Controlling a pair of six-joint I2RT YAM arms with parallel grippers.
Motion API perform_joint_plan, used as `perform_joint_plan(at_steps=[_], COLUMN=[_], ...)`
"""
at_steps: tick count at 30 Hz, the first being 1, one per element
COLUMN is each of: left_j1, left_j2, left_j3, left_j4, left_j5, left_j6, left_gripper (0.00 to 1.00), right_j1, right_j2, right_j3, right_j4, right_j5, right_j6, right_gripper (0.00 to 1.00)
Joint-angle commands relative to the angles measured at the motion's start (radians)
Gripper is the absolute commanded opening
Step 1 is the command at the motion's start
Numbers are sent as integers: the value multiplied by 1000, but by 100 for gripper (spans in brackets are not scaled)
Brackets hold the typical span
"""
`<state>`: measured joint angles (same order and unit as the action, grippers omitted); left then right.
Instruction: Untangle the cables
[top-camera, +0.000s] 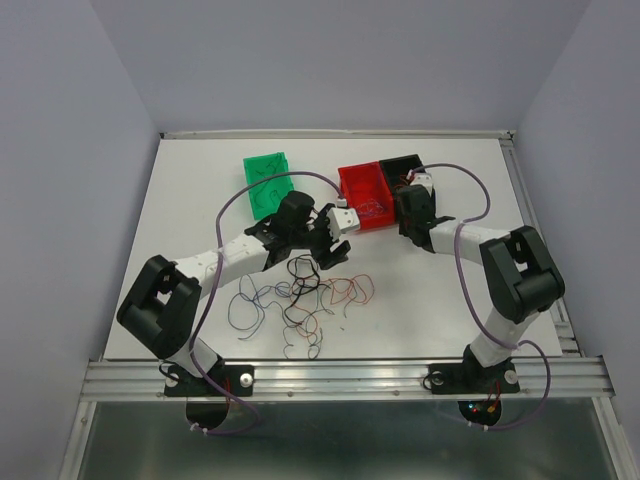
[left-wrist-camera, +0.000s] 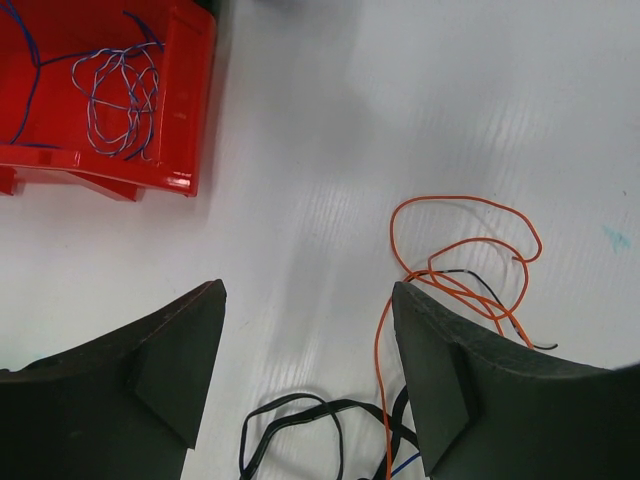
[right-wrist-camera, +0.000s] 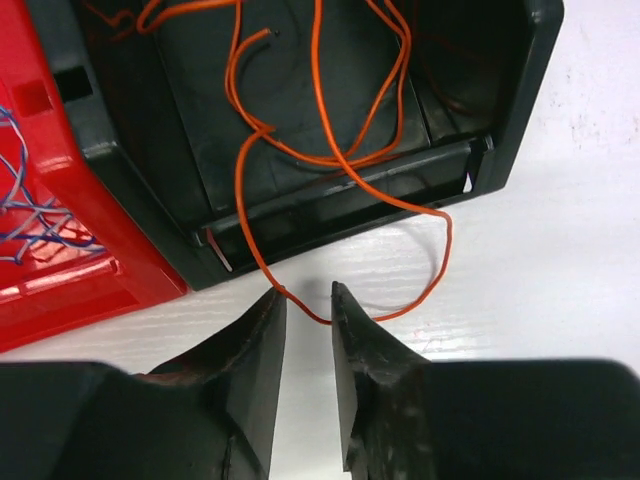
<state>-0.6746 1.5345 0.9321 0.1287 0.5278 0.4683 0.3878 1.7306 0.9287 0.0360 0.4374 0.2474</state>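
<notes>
The cables lie as loose curly strands (top-camera: 300, 295) in red, orange, black and blue-purple on the white table (top-camera: 200, 200), in front of the arms. My left gripper (left-wrist-camera: 308, 290) hangs open over the table; an orange cable (left-wrist-camera: 460, 270) runs by its right finger and a black cable (left-wrist-camera: 300, 420) loops below. My right gripper (right-wrist-camera: 308, 292) sits at the black bin's (right-wrist-camera: 520, 100) front wall, jaws a narrow gap apart. An orange cable (right-wrist-camera: 440, 250) spills out of that bin and crosses between the fingertips, not pinched. Blue-purple cables (left-wrist-camera: 120, 90) lie in the red bin (left-wrist-camera: 190, 100).
A green bin (top-camera: 268, 180) stands at the back left, the red bin (top-camera: 365, 195) and black bin (top-camera: 400, 165) side by side at the back centre. Both grippers (top-camera: 340, 235) (top-camera: 408, 205) work close to these bins. A metal rail (top-camera: 340, 375) edges the table's near side.
</notes>
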Motion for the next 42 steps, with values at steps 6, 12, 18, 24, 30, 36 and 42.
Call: perform_joint_plan(at_steps=[6,12,18,24,30,36,42], left_j1=[-10,-11,-11,-11,-16,-17,-17], left_j2=[-28,-23,-19,-13,-8,-8,-10], left_j3=[37,42,45,47,51,53,53], left_j4=[6,5,3,-1,-11,-14,-15], left_j5=[24,20,9,8,18,18,17], left_j6=[13,15,16,21,24,26,27], left_gripper=[78,78,78,78,78,77,77], right_j1=[8,10,5,-4,-26,-112,-168], right_j2=[-112,-128,-74,40,83,93,109], right_j3=[-19,21,130,246,285,243,203], right_j4=[142,154,156,165,174,217,263], right_j5=[4,-42,-109,-184,-198,-347,-472], right_j6=[-26,-59,-134,-175,-188,-87,-4], right_gripper=[1,1,0,1,1,1,1])
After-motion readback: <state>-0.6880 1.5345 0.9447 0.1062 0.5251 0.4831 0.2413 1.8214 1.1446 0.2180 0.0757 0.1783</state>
